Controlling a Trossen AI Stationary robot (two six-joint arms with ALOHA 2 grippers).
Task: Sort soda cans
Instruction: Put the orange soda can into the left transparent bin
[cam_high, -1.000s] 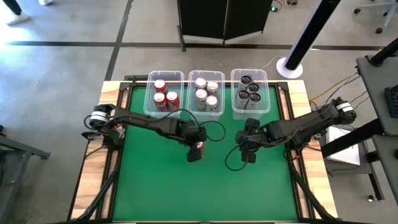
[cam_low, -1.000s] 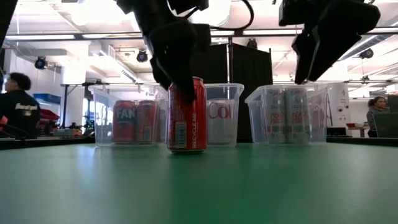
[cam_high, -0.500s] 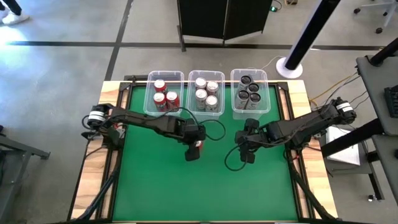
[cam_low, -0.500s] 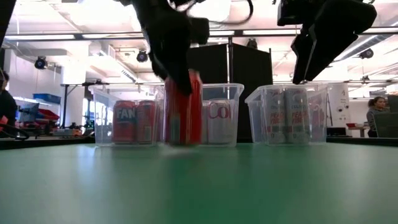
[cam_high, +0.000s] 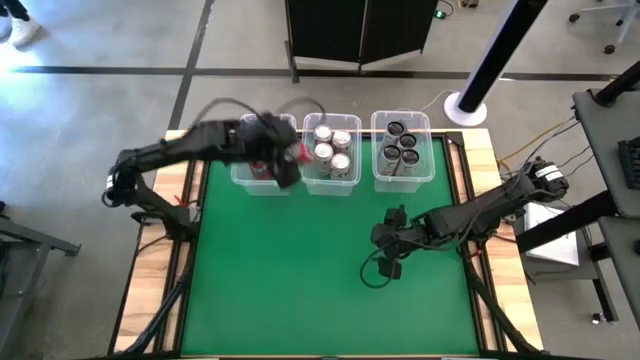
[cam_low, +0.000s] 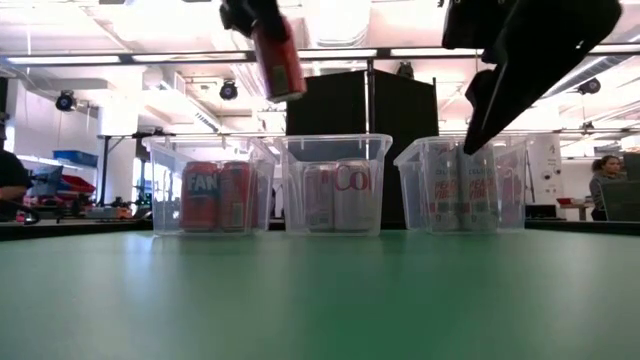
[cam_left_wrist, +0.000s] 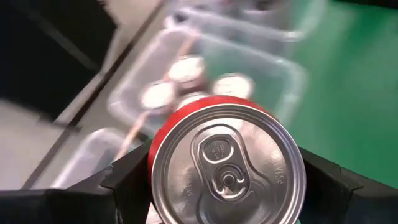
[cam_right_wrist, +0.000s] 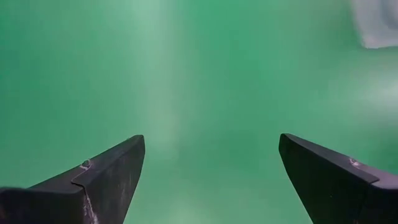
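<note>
My left gripper (cam_high: 287, 160) is shut on a red soda can (cam_low: 278, 57), held high over the far edge of the mat, above the gap between the left bin (cam_high: 243, 165) and the middle bin (cam_high: 332, 150). The left bin holds red cans (cam_low: 216, 196), the middle bin silver cans (cam_high: 325, 152) and the right bin (cam_high: 402, 150) dark cans. All of them stand upright on the bin floors. My right gripper (cam_right_wrist: 208, 180) hangs open over bare green mat at the right of the table's middle (cam_high: 389, 262). My left gripper pinches the red can between its two fingers (cam_left_wrist: 134, 180), on opposite sides of the wall just below the silver top (cam_left_wrist: 227, 163). The fingers come from above, slanting. The can hangs tilted below them, lifted clear of mat and bins (cam_low: 280, 62).
The three clear bins stand side by side along the mat's far edge. The green mat (cam_high: 300, 290) lies open in front of them. A black cable (cam_high: 372, 272) loops under my right arm. People show in the room beyond the table (cam_low: 12, 180).
My left gripper has lifted the red can off the mat's middle. It has carried the can up and toward the far edge, to above the left and middle bins, and the can has tipped from upright to tilted. My right gripper has drifted a little toward the near edge.
</note>
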